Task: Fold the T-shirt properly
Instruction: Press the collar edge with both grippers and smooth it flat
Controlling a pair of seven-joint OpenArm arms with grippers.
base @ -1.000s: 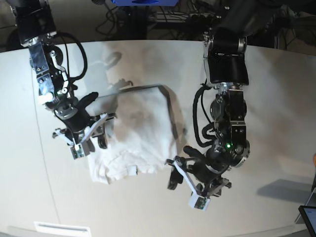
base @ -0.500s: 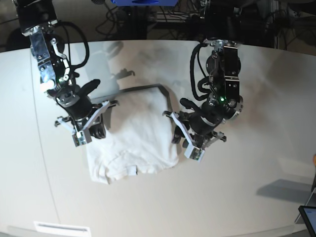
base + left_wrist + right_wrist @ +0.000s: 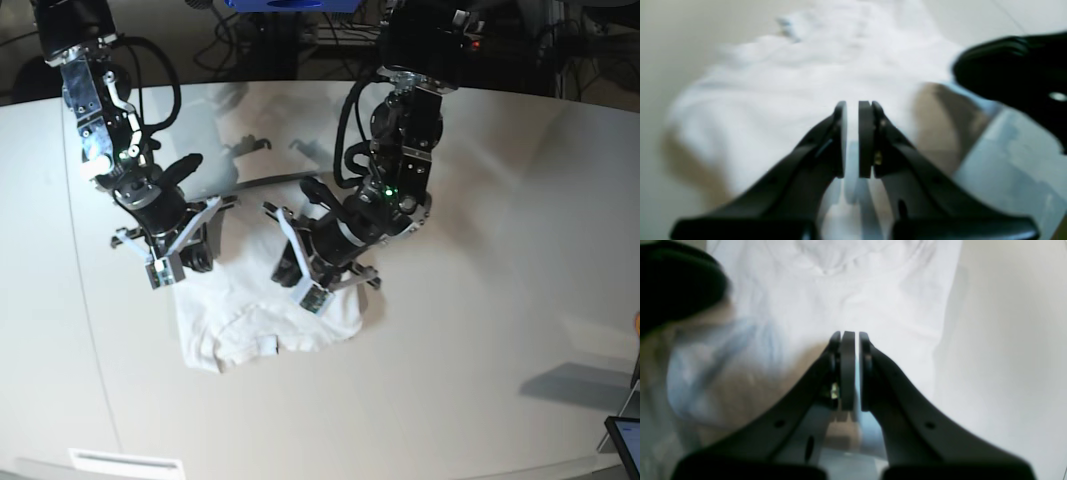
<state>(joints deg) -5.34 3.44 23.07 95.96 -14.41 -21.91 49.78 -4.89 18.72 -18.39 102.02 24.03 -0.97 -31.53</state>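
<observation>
My left gripper (image 3: 852,140) hangs over the T-shirt (image 3: 265,320), jaws nearly together with a thin gap, nothing between them. My right gripper (image 3: 853,371) at nine o'clock, pinched shut, empty. T-shirt lies folded on the table (image 3: 500,330).

The base camera looks down steeply from high above the table (image 3: 520,300), taking in both arms and the T-shirt (image 3: 262,320). Each wrist camera sits just behind its own gripper, looking along the fingers toward 12 o'clock, very close to the cloth. All three views share the white T-shirt; both close views are blurred.
</observation>
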